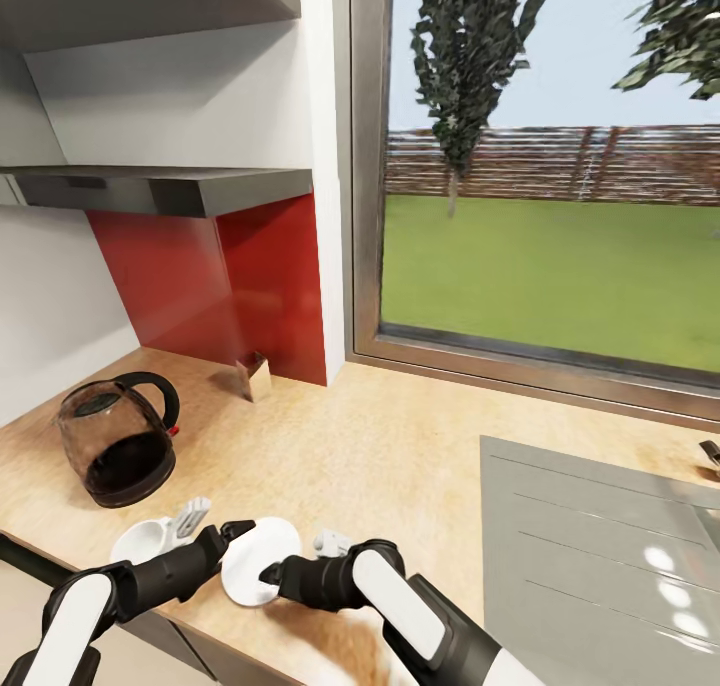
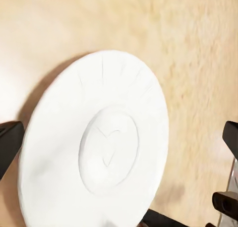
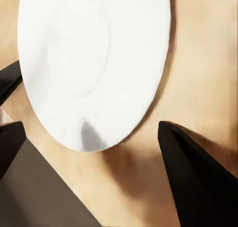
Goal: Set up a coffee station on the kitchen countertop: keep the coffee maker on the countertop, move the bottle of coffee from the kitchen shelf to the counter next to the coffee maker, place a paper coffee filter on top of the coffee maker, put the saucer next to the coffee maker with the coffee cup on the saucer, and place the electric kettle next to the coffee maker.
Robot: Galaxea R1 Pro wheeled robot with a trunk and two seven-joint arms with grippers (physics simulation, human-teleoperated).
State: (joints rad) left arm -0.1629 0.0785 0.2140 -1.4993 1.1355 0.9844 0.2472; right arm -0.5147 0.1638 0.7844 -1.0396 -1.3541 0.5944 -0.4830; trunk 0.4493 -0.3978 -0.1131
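The white saucer point(image 1: 262, 556) lies at the kitchen countertop's point(image 1: 380, 446) front edge. My left gripper point(image 1: 232, 534) sits at its left rim and my right gripper point(image 1: 268, 573) at its near rim. Both wrist views show the saucer point(image 2: 94, 147) point(image 3: 94, 63) between widely spread black fingers point(image 2: 10, 142) point(image 3: 198, 182), so both are open. The coffee cup point(image 1: 143, 539) rests just left of the saucer. Behind it stands the electric kettle point(image 1: 117, 444). A tan paper coffee filter point(image 1: 253, 374) leans by the red backsplash under the dark kitchen shelf point(image 1: 170, 188). The coffee maker and bottle of coffee are out of view.
A grey sink drainboard point(image 1: 600, 556) fills the counter's right side. A large window point(image 1: 550, 166) runs behind the counter. The dark cabinet front point(image 3: 34, 197) drops away just below the saucer.
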